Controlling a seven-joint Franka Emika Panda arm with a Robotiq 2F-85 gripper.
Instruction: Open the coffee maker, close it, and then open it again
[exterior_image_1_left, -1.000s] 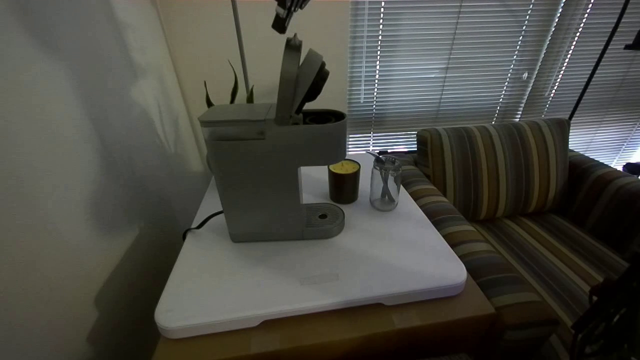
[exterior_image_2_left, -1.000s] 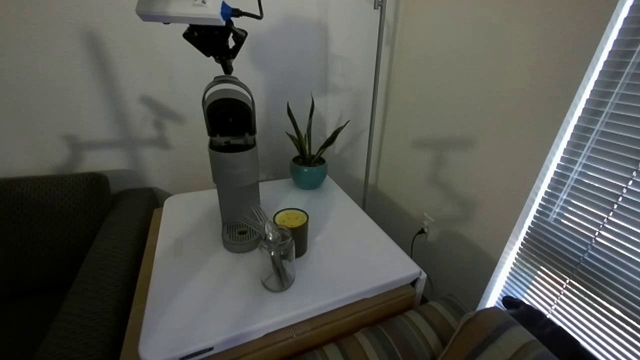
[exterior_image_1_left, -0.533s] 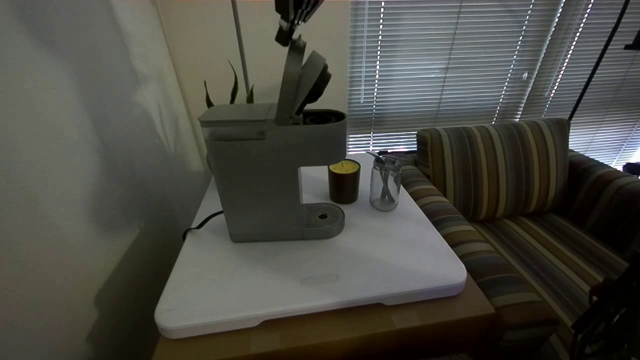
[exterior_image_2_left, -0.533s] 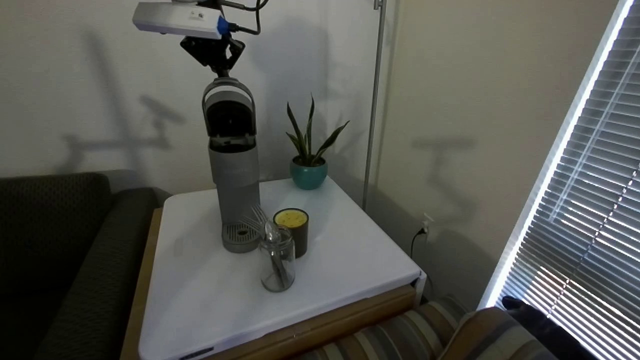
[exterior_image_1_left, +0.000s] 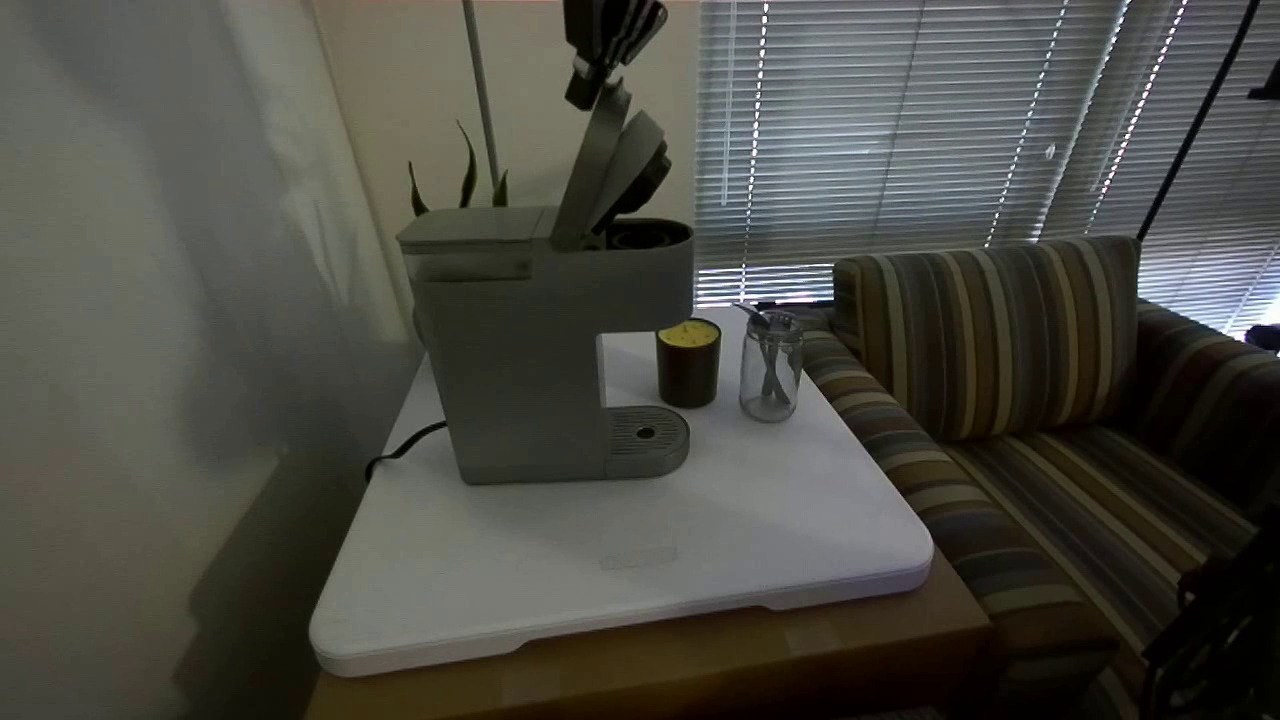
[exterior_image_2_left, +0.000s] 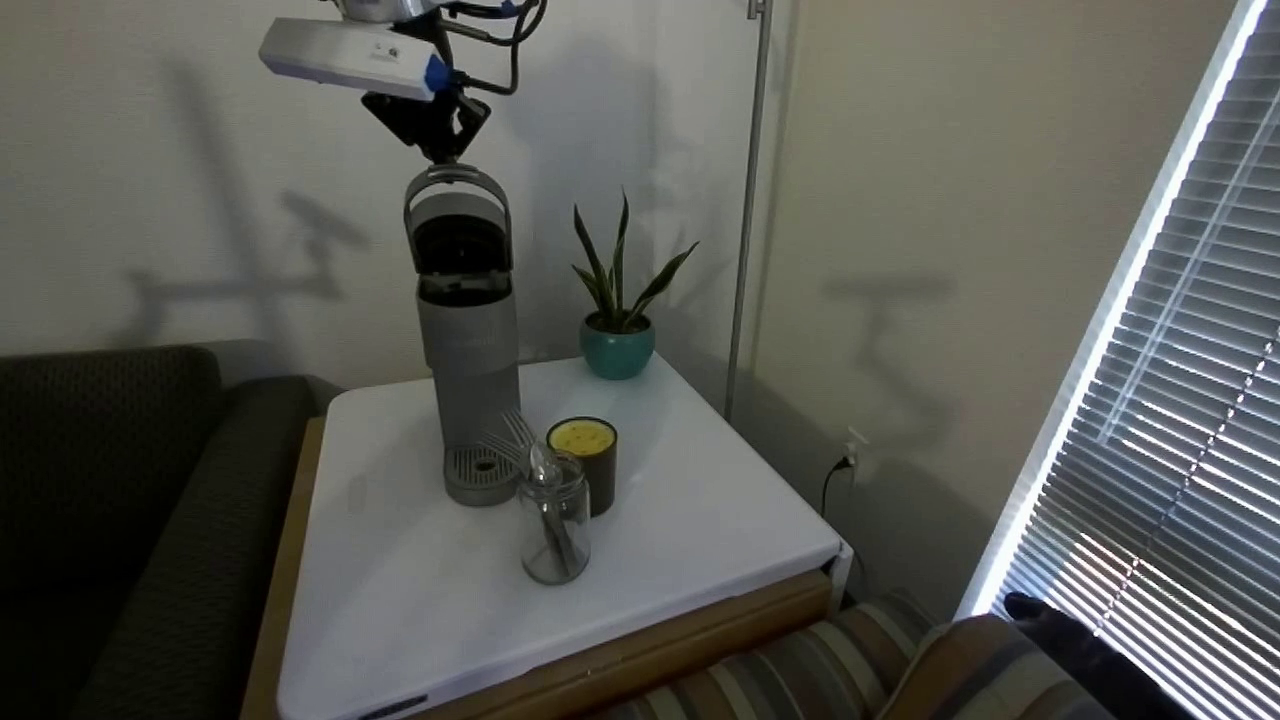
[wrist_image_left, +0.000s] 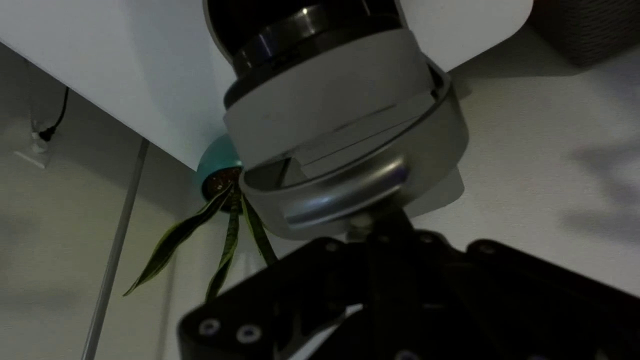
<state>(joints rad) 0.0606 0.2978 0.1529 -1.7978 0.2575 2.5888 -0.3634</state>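
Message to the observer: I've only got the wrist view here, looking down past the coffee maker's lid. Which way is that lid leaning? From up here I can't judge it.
Observer: In an exterior view, the lid is raised and leans toward the front of the coffee maker.
Operator: Got it. Anything standing near its front?
Observer: Yes, in both exterior views: a dark cup, yellow inside, and a clear glass jar stand near the drip base, apart from it.
Operator: Does the jar hold anything?
Observer: In an exterior view, forks and a spoon stick up out of it.
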